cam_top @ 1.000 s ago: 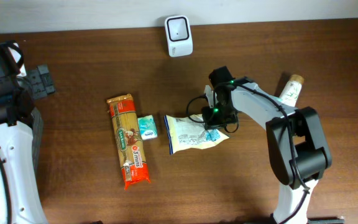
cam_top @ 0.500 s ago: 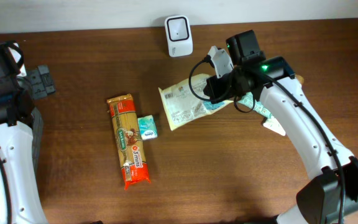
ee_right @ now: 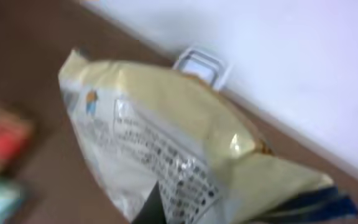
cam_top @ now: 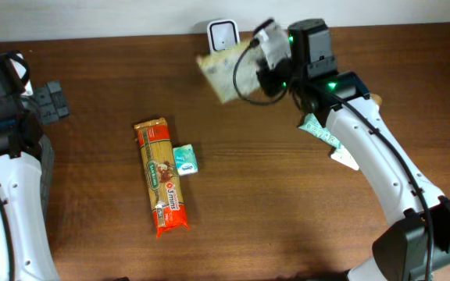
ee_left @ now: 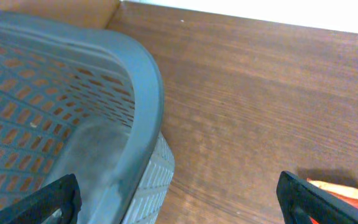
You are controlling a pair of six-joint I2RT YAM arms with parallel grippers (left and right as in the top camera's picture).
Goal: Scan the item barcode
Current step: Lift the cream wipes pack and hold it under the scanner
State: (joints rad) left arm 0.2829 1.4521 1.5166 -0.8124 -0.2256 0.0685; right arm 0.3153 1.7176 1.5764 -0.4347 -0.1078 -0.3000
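Gripping bag (cam_top: 222, 72) in right tool (cam_top: 255, 72), grey basket (ee_left: 143, 87)

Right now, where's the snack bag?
Overhead view: the bag is up off the table at the far edge, held by the right gripper just in front of the white scanner.

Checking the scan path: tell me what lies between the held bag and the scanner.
Nothing; overhead, the bag overlaps the scanner at its lower edge.
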